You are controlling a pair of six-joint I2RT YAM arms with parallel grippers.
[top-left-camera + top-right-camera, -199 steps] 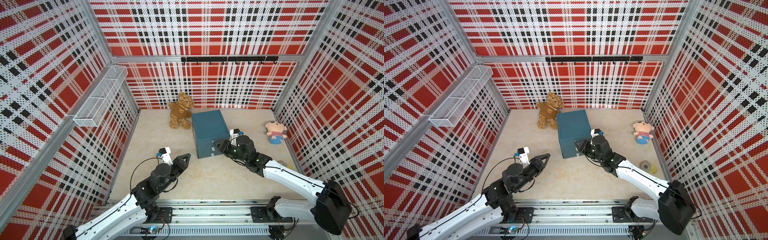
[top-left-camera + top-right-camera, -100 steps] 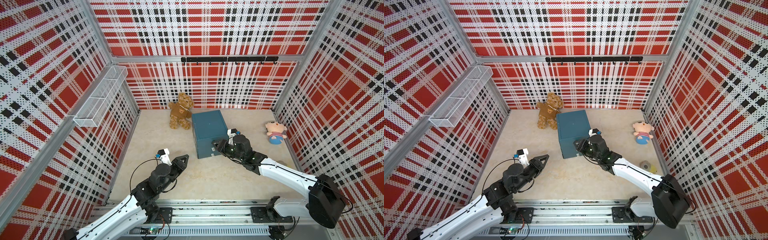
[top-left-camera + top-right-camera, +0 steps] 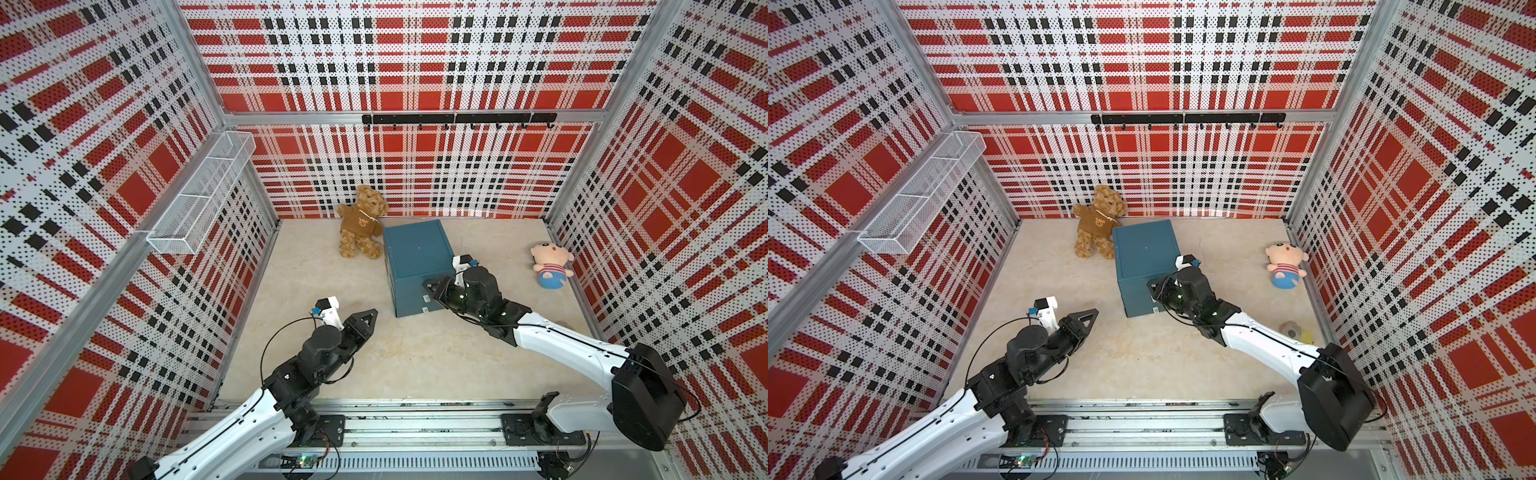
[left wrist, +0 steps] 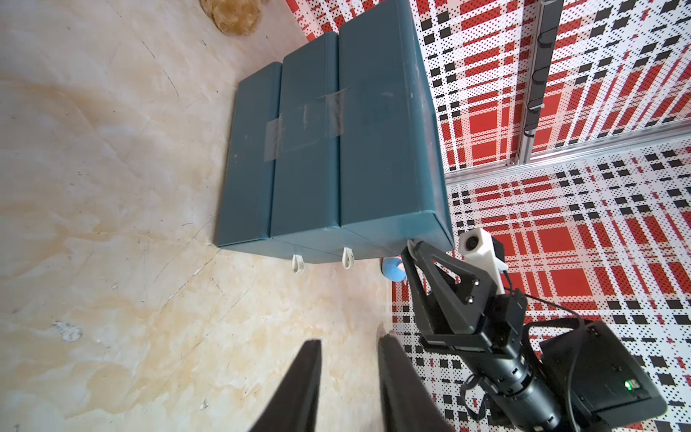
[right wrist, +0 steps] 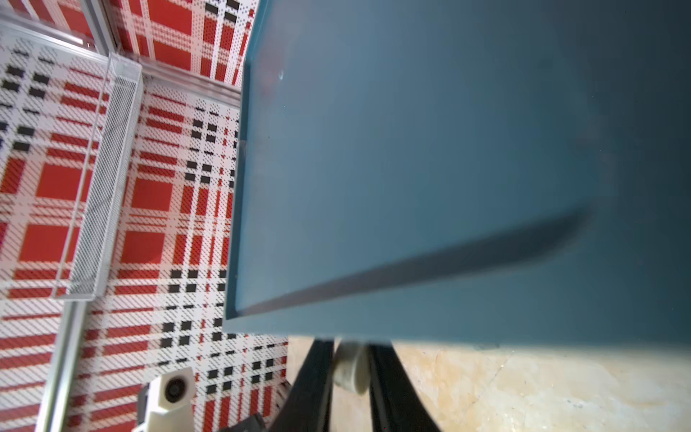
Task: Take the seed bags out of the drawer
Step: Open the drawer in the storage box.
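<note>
Two fingers of the left pincer stand slightly apart, empty, over the counter. Farther right, the teal drawer chest is shut, with the seed bags hidden. Its arm stretched low, the right pincer has edged in and clamped the top drawer's white pull loop.

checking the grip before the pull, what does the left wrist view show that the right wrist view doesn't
Only left wrist: the drawer unit as three stacked drawers, two free loops, and the left tool, open. Only right wrist: the white pull loop pinched by the fingers of the right tool, plus the wire basket on the wall. Both: the teal unit, the right tool, the beige table.
</note>
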